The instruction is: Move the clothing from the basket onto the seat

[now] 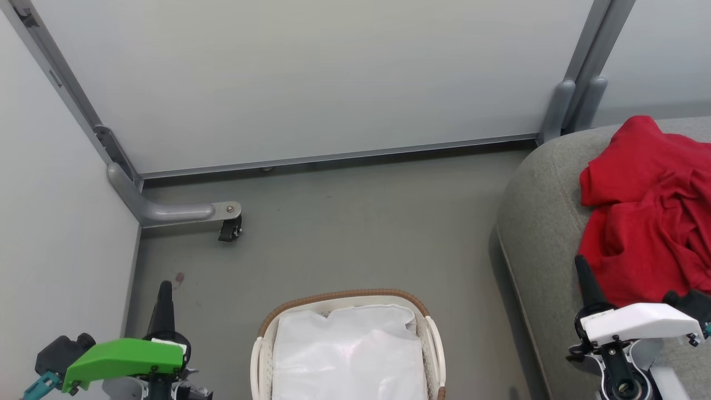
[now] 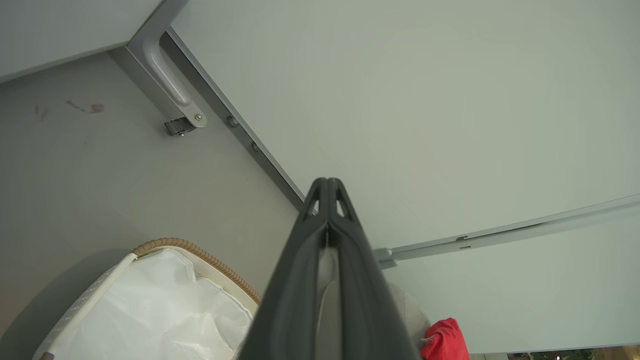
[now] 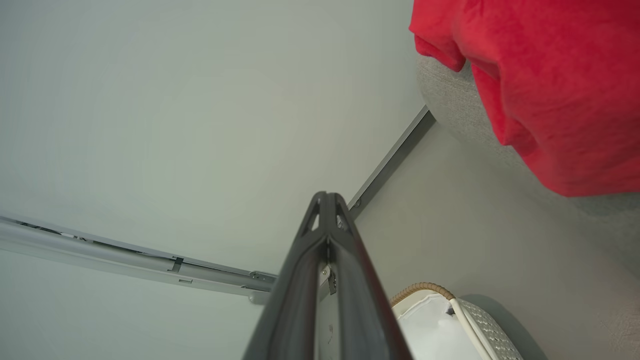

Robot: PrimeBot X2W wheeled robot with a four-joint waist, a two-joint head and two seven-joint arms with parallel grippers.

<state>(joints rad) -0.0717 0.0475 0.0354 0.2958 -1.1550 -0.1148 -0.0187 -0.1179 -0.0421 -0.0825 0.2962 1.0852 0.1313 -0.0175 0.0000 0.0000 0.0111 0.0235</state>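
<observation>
1. Partition panels (image 1: pixel 311 78): pale grey, in metal frames, were seen standing along the far and left edges of the floor.
2. Floor (image 1: pixel 361 233): grey and smooth; the basket and the seat were carried on it.
3. Seat (image 1: pixel 539 222): a grey upholstered cushion with a rounded corner was recorded at the right edge of the floor.
4. Clothing (image 1: pixel 644 211): a crumpled heap of red fabric was found lying on the seat, set back from its left edge and near its far edge.
5. Basket (image 1: pixel 344 295): white and perforated with a brown woven rim, it was placed on the floor left of the seat, apart from it.
6. Liner (image 1: pixel 347 355): a white sheet was noted inside the basket.
7. Left gripper (image 1: pixel 165 289): it was held above the floor left of the basket, fingers pressed together on nothing.
8. Right gripper (image 1: pixel 580 264): it was held over the seat at the near edge of the clothing, fingers pressed together, nothing pinched.
9. Caster foot (image 1: pixel 230 229): it was fixed at the floor's far left corner.
</observation>
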